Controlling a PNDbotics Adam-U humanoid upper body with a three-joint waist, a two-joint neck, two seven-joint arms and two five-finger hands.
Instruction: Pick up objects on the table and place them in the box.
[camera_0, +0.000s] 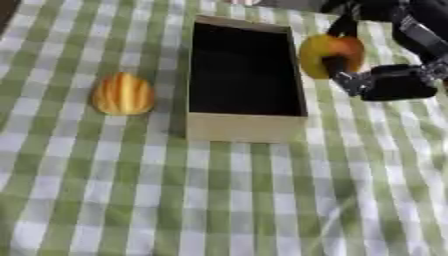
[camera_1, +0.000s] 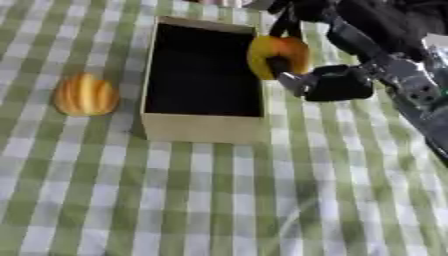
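While black fingers (camera_0: 335, 65) pinch round fruit (camera_0: 332, 50), ribbed gourd (camera_0: 123, 94) lies apart.

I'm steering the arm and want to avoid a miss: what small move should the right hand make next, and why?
Probably shift left over the box. The right hand holds the yellow-red fruit just outside the box's right wall, so releasing here would likely drop it on the tablecloth.

Head stereo pair, looking down, near; both views share box (camera_0: 246, 80) at 12 o'clock, right eye offset rightward.
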